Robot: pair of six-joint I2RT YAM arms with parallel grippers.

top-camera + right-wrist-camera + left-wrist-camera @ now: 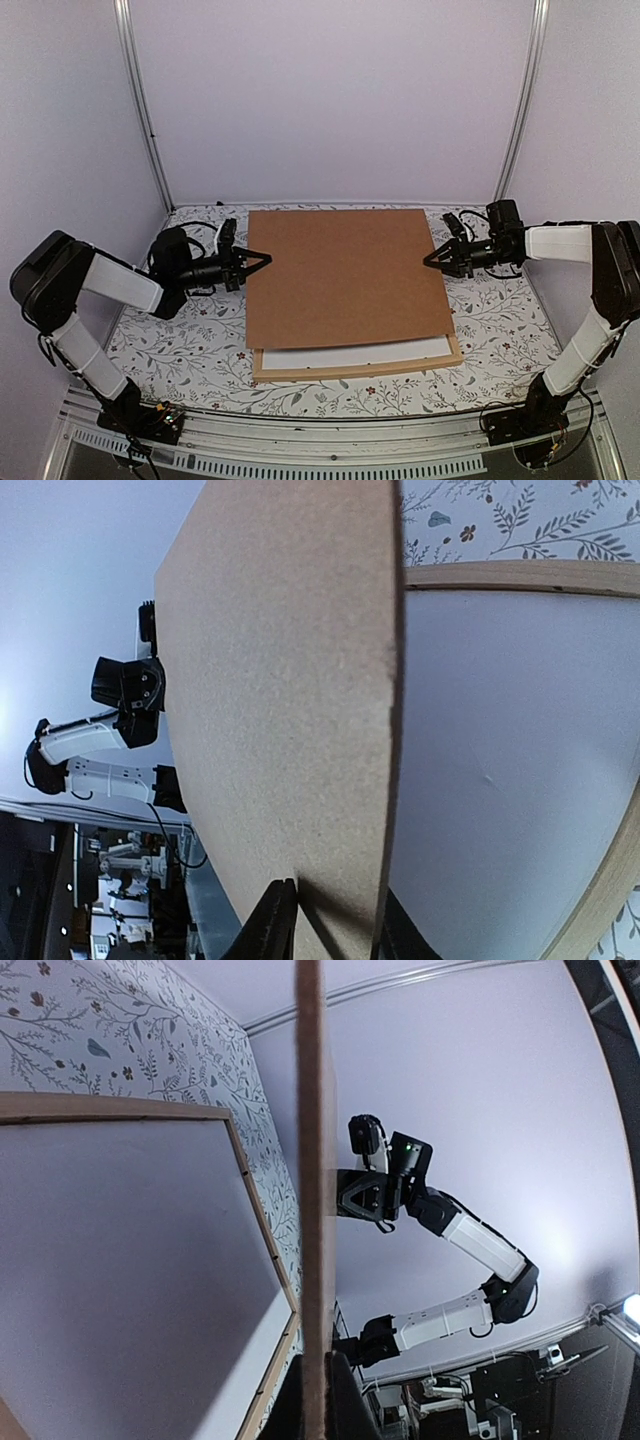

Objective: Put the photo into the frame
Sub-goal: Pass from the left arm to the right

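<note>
A brown backing board (345, 275) hangs level above the light wood frame (355, 370), covering most of it. My left gripper (262, 261) is shut on the board's left edge and my right gripper (430, 258) is closing on its right edge. A white sheet (350, 354) lies inside the frame; I cannot tell whether it is the photo's white back. The left wrist view shows the board edge-on (313, 1160) between my left gripper's (318, 1405) fingers, with the frame strip (250, 1190) and the white sheet (120, 1260) below. The right wrist view shows the board (280, 680) between my right gripper's fingers, over the frame (520, 575).
The table has a floral cloth (180, 350). White walls with metal posts (145, 110) close the back and sides. The frame's front strip lies near the table's front edge.
</note>
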